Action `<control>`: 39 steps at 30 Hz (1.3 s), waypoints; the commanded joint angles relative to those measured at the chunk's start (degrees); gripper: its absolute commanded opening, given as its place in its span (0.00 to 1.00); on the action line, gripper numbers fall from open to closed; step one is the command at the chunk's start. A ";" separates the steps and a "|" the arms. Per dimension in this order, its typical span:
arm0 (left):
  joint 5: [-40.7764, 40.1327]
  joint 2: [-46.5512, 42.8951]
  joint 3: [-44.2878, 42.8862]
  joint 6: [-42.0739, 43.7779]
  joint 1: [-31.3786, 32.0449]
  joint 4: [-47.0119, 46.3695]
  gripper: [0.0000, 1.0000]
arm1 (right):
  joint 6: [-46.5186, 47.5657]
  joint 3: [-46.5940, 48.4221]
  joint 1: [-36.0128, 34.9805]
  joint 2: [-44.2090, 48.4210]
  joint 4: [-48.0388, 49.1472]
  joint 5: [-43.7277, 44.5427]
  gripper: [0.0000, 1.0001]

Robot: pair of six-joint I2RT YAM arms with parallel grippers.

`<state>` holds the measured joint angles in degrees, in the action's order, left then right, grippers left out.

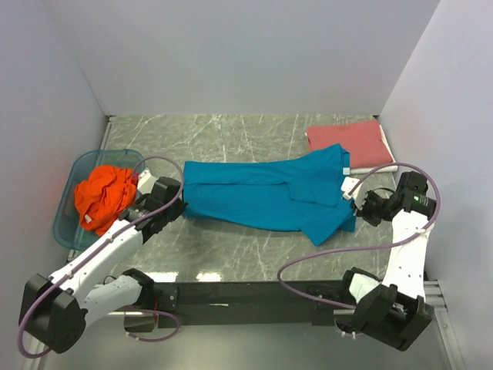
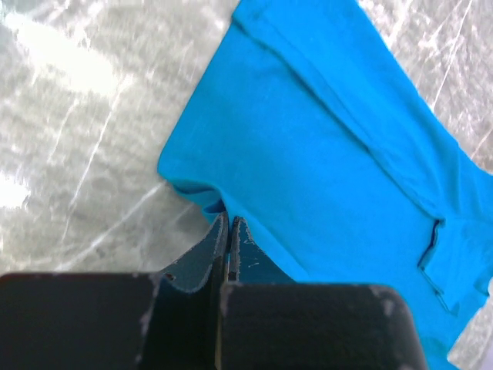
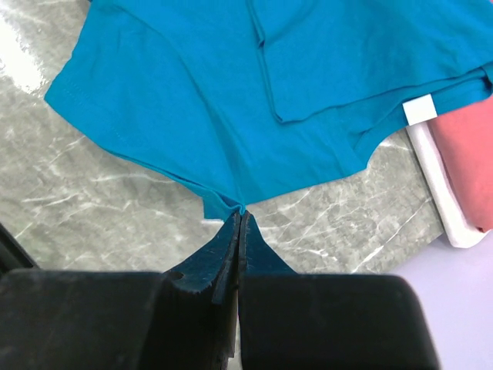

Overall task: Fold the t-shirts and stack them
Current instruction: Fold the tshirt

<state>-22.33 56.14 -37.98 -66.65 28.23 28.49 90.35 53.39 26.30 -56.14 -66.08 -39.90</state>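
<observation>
Grey marble table [image 1: 231,135]. Across its centre, teal t-shirt [image 1: 262,193] stretched flat, left to right. At left edge, translucent blue tub [image 1: 65,223] with orange t-shirt [image 1: 104,193] bunched inside. Far right corner: red t-shirt [image 1: 345,137], folded. The left gripper [image 2: 229,223] is clenched on the teal t-shirt's left edge; the right gripper [image 3: 241,216] pinches its right edge.

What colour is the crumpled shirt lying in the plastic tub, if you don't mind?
The crumpled shirt is bright orange, best seen in the top external view.

Matt teal cloth t-shirt [image 1: 254,196] on glossy marbled table [image 1: 231,139] (translucent plastic tub [image 1: 65,226])
</observation>
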 commanded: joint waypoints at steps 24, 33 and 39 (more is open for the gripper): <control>6.59 18.48 -9.13 10.93 -9.16 -13.11 0.01 | -10.10 3.92 0.41 -9.60 13.00 -4.13 0.00; 5.72 23.13 -11.77 11.72 -9.68 -12.94 0.00 | -13.52 4.36 0.15 -12.67 16.16 -5.27 0.00; 5.36 25.95 -13.09 12.25 -10.30 -13.11 0.00 | -16.34 5.15 -0.38 -15.13 18.88 -5.63 0.00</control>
<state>-16.16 81.30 -48.47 -56.10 18.33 16.95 76.18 55.66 26.26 -70.43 -50.09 -43.64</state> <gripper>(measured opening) 0.021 0.005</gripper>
